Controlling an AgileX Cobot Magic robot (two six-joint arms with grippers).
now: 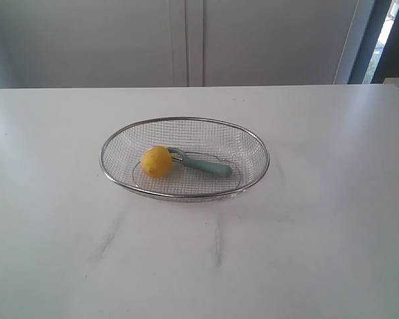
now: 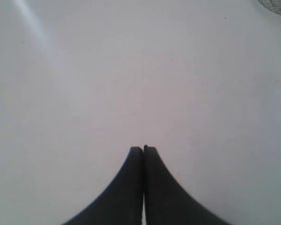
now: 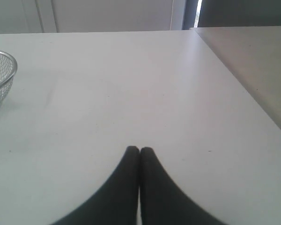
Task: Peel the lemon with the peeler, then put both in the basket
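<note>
Lemon (image 1: 157, 161) is sitting left of centre in the basket (image 1: 186, 119), partly hiding the head of the peeler (image 1: 209, 166), whose handle is pointing right; left claw (image 2: 143, 148) and right claw (image 3: 139, 149) are hanging clenched, empty.

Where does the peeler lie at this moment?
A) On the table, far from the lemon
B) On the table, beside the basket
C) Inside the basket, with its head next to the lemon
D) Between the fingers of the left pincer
C: in the exterior view the peeler lies on the mesh inside the basket, with its head right beside the lemon.
</note>
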